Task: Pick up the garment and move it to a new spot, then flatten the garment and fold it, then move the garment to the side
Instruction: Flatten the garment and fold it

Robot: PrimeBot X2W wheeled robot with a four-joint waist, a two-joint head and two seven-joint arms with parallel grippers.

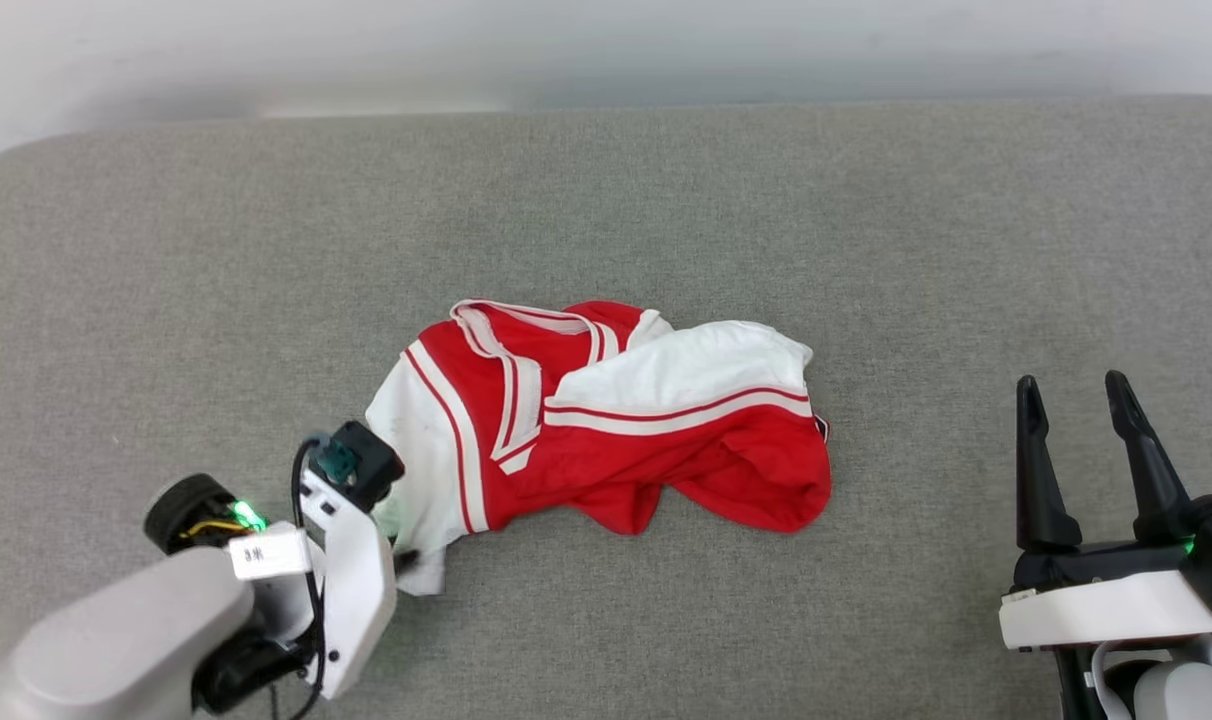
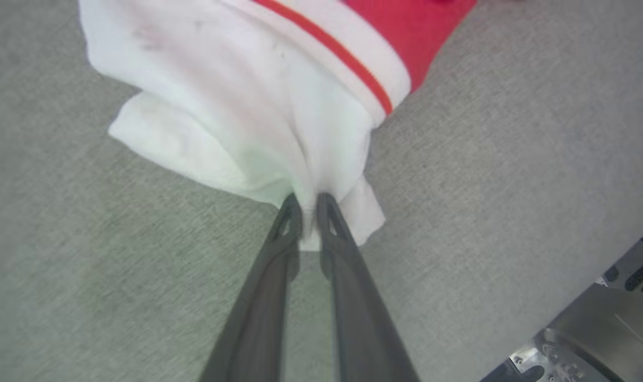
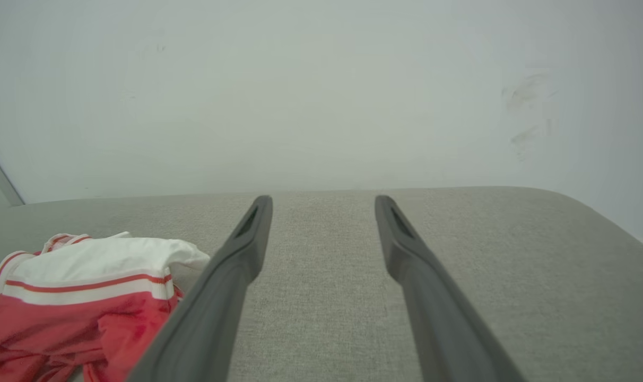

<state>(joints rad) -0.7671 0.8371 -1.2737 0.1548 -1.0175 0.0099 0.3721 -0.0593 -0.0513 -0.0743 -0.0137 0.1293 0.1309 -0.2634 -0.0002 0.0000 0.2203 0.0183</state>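
Note:
The garment (image 1: pixel 616 430) lies crumpled on the grey cloth surface, red with white sleeves and red-white striped trim; no print shows. My left gripper (image 1: pixel 408 560) sits at its near-left corner. In the left wrist view the left gripper (image 2: pixel 310 204) has its two dark fingers nearly together, with the white sleeve of the garment (image 2: pixel 247 106) pinched between the tips. My right gripper (image 1: pixel 1071 395) stands open at the lower right, well apart from the cloth. The right wrist view shows the right gripper (image 3: pixel 323 204) holding nothing, with the garment (image 3: pixel 88 297) to its lower left.
The grey fabric surface (image 1: pixel 866 250) stretches wide on every side, with a rounded far edge against a pale wall (image 3: pixel 321 95). A metal part of my base (image 2: pixel 608 329) shows at the lower right of the left wrist view.

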